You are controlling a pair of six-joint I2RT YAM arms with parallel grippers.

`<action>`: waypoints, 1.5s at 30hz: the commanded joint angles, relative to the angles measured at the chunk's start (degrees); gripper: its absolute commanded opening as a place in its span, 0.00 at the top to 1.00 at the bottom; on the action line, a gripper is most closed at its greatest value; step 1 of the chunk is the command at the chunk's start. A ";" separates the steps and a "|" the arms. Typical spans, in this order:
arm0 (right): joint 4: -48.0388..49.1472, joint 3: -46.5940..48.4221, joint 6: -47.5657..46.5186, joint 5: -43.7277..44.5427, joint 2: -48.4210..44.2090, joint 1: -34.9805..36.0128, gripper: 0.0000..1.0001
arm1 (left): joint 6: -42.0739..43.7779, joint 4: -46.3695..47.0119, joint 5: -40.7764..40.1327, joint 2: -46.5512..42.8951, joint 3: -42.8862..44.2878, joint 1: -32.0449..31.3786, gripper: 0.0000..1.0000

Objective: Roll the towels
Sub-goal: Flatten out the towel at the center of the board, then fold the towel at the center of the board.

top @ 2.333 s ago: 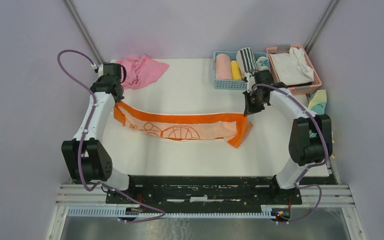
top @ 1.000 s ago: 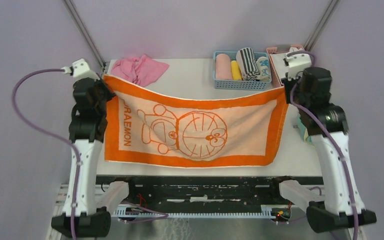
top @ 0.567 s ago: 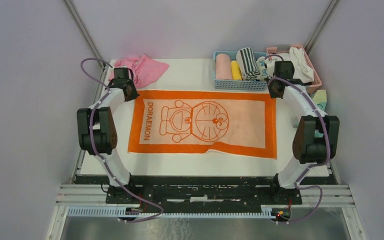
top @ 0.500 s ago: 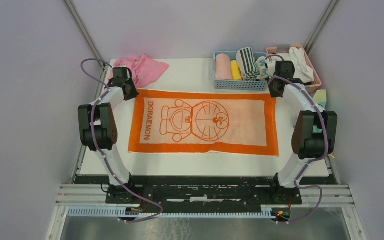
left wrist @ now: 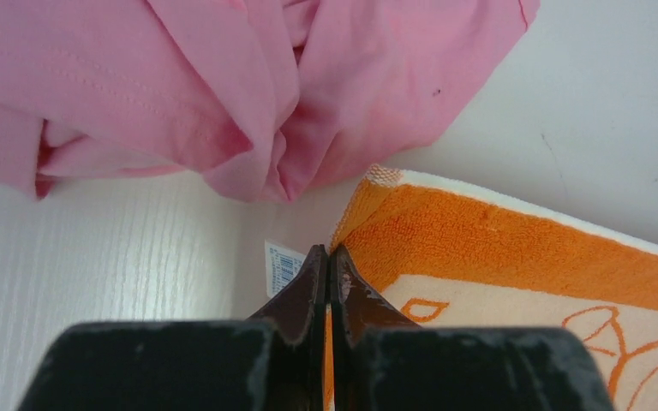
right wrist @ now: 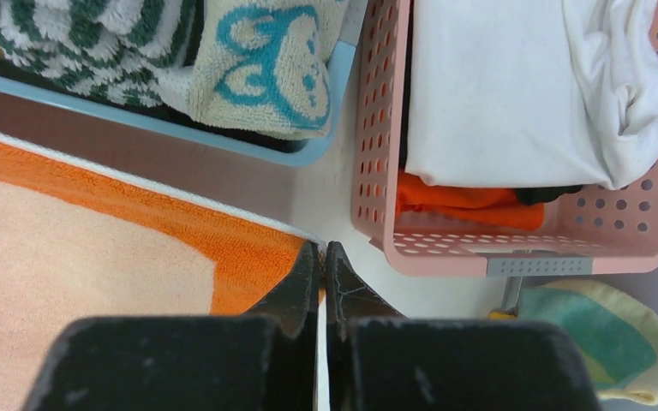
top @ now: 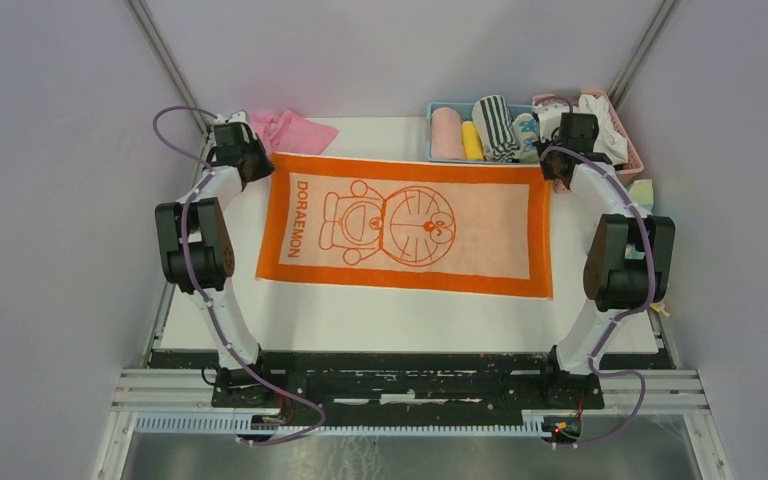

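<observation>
The orange towel (top: 410, 225) with orange lettering and a cartoon print lies spread flat across the table. My left gripper (top: 252, 162) is shut on its far left corner; in the left wrist view the gripper (left wrist: 328, 257) pinches the orange edge (left wrist: 497, 244). My right gripper (top: 552, 168) is shut on the far right corner; the right wrist view shows the gripper (right wrist: 321, 255) clamped on the orange border (right wrist: 180, 227). The pale towel with teal print (right wrist: 261, 60) sits rolled in the blue basket (top: 460, 168). A teal-and-yellow towel (right wrist: 604, 338) lies off the table's right side.
A crumpled pink cloth (top: 295, 130) lies at the far left, close to my left gripper (left wrist: 223, 77). The blue basket holds several rolled towels. A pink basket (top: 620, 160) at the far right holds white and orange cloths (right wrist: 514, 94).
Both grippers lifted the crumpled orange towel, spread it open and laid it flat. Over the last half second they drew its far edge a little farther back toward the baskets.
</observation>
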 commanded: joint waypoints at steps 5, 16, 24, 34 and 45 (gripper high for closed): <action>4.21 -0.90 -0.94 -0.51 -3.05 -0.79 1.00 | 2.54 4.20 0.55 -4.38 -2.09 1.70 0.97; 3.58 -9.61 3.45 0.26 -12.78 -1.61 1.00 | 1.53 4.94 2.32 -13.90 -11.60 3.48 0.97; -1.67 -14.86 10.95 4.15 -19.47 -1.72 1.00 | 0.98 4.82 0.38 -21.59 -18.43 3.53 0.97; -3.99 -22.27 18.29 5.80 -28.94 -1.72 1.00 | -2.87 3.19 -1.02 -31.11 -26.78 3.48 0.97; -1.48 -32.45 23.98 9.71 -38.83 -1.66 0.99 | -14.19 -2.04 -12.91 -40.88 -35.77 3.52 0.97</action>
